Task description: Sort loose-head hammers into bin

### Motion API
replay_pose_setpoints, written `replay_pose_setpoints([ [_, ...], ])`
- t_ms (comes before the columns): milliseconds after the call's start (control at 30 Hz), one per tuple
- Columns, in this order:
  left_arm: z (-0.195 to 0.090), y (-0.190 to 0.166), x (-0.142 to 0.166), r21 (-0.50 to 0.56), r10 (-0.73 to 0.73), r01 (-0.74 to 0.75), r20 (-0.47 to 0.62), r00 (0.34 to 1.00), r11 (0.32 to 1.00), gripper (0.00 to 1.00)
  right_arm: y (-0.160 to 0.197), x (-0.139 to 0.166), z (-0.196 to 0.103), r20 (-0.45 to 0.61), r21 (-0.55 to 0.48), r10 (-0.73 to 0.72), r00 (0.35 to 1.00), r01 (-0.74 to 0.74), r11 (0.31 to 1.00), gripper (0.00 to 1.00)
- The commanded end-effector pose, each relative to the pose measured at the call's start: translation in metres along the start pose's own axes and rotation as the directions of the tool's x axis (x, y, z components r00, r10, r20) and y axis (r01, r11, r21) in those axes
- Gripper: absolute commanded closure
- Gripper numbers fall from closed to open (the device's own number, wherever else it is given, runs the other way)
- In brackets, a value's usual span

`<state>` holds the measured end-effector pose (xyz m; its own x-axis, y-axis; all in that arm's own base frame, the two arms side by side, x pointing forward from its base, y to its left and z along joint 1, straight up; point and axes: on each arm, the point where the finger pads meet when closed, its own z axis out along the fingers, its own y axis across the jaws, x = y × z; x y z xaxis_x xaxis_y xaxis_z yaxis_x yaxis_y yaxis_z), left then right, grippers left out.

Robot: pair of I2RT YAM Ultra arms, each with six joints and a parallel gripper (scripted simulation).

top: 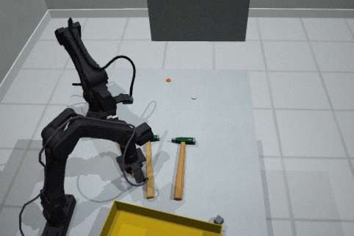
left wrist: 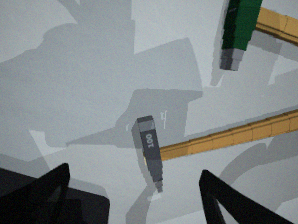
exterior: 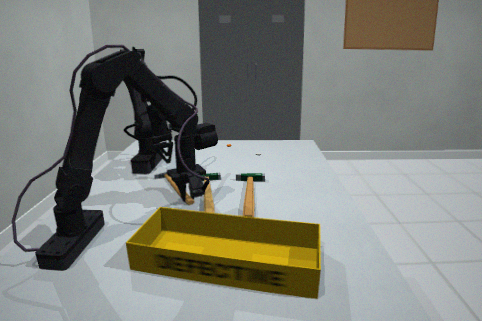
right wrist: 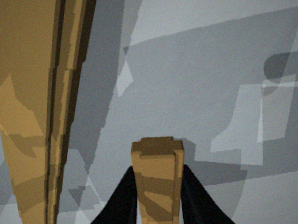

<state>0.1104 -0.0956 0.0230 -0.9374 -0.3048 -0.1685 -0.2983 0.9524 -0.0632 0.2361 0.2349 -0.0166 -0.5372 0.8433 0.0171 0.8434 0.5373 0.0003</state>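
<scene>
Three wooden-handled hammers lie on the table. The right one (top: 179,172) (exterior: 248,199) has a green head (top: 183,140). The middle one (top: 148,172) (exterior: 208,201) also has a green head (top: 155,138) (left wrist: 240,30), partly hidden by my arm. The third has a grey head (left wrist: 150,150) and a handle (left wrist: 225,137) (exterior: 179,188), mostly hidden under the arms in the top and exterior views. My left gripper (left wrist: 136,173) is open, its fingers wide on either side of the grey head and above it. My right gripper (right wrist: 158,172) (top: 139,177) (exterior: 196,190) is shut on that hammer's handle end (right wrist: 157,155).
The yellow bin (top: 161,217) (exterior: 225,259) stands at the table's front edge, just in front of the handle ends. A small grey cube (top: 219,220) sits by its corner. An orange dot (top: 168,79) and a white dot (top: 194,97) lie at the far side.
</scene>
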Motion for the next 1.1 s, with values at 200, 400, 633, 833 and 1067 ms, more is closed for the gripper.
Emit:
replay_pose_setpoints([
  [200, 0.003, 0.006, 0.017, -0.022, 0.257, -0.257, 0.180, 0.950, 0.966, 0.00, 0.001, -0.001, -0.005, 0.014, -0.016, -0.005, 1.000, 0.005, 1.000, 0.82],
  [400, 0.007, 0.007, 0.034, -0.050, 0.432, -0.433, 0.233, 0.871, 0.900, 0.00, 0.001, -0.001, -0.005, 0.014, -0.016, -0.005, 1.000, 0.005, 1.000, 0.82],
  [633, 0.009, 0.008, 0.044, -0.060, 0.531, -0.535, 0.259, 0.807, 0.843, 0.00, 0.001, -0.001, -0.005, 0.014, -0.016, -0.005, 1.000, 0.005, 1.000, 0.82],
  [833, 0.009, 0.007, 0.049, -0.059, 0.562, -0.567, 0.252, 0.788, 0.821, 0.00, 0.000, -0.002, -0.004, 0.015, -0.014, -0.004, 1.000, 0.004, 1.000, 0.82],
  [1067, 0.009, 0.007, 0.049, -0.059, 0.562, -0.567, 0.252, 0.788, 0.821, 0.00, 0.000, -0.002, -0.004, 0.015, -0.014, -0.004, 1.000, 0.004, 1.000, 0.82],
])
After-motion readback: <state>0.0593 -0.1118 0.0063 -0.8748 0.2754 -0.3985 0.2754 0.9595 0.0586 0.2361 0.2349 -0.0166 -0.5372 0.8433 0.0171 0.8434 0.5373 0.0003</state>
